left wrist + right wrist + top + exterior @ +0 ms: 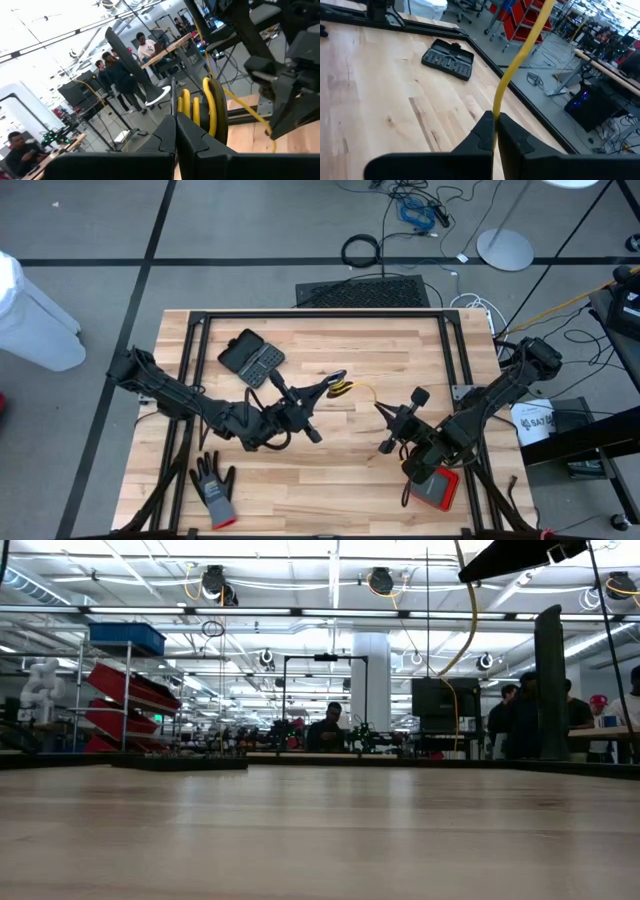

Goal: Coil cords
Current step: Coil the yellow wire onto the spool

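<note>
So my left tool [338, 386] is clamped on the coiled end of the cord [352, 388], up off the bench mid-table. My right tool [384, 412] is pinched on the loose tail. That tail runs from the coil toward 4 o'clock, so the right arm feeds it.

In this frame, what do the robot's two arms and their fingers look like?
Both arms are dark, nearly black, jointed segments with blocky housings. The left gripper and right gripper each end in two matte black, flat-faced, tapered fingers. No markings are readable.
</note>
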Action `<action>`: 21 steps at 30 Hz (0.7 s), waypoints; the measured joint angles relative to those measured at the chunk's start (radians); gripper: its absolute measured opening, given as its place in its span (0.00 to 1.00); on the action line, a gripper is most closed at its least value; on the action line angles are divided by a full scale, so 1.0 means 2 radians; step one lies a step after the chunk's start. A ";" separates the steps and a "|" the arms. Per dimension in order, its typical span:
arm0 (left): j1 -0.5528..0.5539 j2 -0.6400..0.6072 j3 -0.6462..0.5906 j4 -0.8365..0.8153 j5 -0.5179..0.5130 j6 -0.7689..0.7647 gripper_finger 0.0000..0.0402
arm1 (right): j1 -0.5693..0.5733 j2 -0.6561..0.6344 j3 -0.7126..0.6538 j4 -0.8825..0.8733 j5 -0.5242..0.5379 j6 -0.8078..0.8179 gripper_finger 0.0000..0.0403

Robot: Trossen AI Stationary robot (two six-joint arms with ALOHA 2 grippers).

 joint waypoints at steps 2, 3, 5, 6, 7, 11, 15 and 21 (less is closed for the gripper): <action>0.000 0.000 0.000 0.001 0.012 -0.006 0.00 | -0.005 0.000 0.000 0.000 0.001 0.004 0.00; 0.000 0.000 0.000 0.001 0.019 -0.015 0.00 | -0.007 0.000 0.000 0.000 0.003 0.007 0.00; 0.000 0.000 0.000 0.002 0.039 -0.032 0.00 | -0.012 0.000 0.000 0.000 0.012 0.009 0.00; 0.000 0.000 0.000 0.002 0.050 -0.040 0.00 | -0.014 0.000 0.000 0.001 0.014 0.009 0.00; 0.001 0.000 0.000 0.002 0.060 -0.049 0.00 | -0.017 0.000 0.000 0.001 0.016 0.009 0.00; 0.003 0.000 0.000 0.001 0.084 -0.070 0.00 | -0.026 0.000 0.000 0.003 0.015 0.009 0.00; 0.008 0.000 0.000 0.004 0.120 -0.106 0.00 | -0.032 0.000 0.000 0.020 0.015 -0.004 0.00; 0.023 0.006 0.000 0.009 0.185 -0.158 0.00 | -0.041 0.000 0.000 0.082 0.012 -0.066 0.00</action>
